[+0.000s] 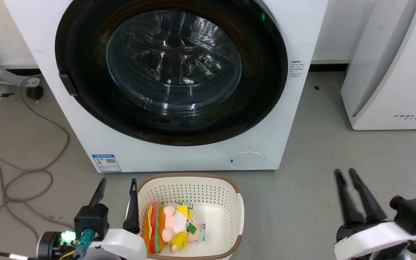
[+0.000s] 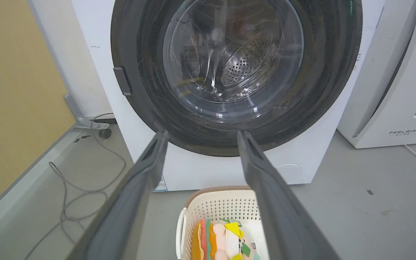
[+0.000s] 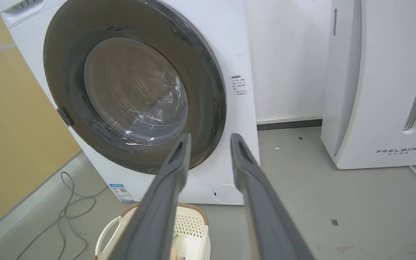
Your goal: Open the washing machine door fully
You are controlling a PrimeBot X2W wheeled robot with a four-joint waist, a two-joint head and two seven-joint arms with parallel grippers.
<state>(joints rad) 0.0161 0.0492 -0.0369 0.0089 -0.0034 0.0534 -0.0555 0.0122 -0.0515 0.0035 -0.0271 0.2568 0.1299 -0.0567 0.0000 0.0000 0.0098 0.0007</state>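
The white washing machine (image 1: pixel 179 159) stands straight ahead, and its door (image 1: pixel 85 54) lies flush against the front. The door is a glossy black disc with a clear glass bowl (image 1: pixel 173 61) at its centre and a small dark handle tab (image 1: pixel 68 83) on its left edge. My left gripper (image 1: pixel 118 182) sits low at the left, open and empty, fingers pointing at the machine's lower front. My right gripper (image 1: pixel 345 172) is low at the right over bare floor, open with a narrower gap. In the left wrist view the door (image 2: pixel 139 54) rises beyond that gripper (image 2: pixel 200 135); in the right wrist view the door (image 3: pixel 63 54) lies beyond the right gripper (image 3: pixel 208 137).
A cream perforated basket (image 1: pixel 193 180) holding a burger-like plush toy (image 1: pixel 172 227) stands on the floor right before the machine, beside my left gripper. A white FEELBIRD appliance (image 1: pixel 392 72) stands to the right. Grey cables (image 1: pixel 31 173) loop on the floor at the left.
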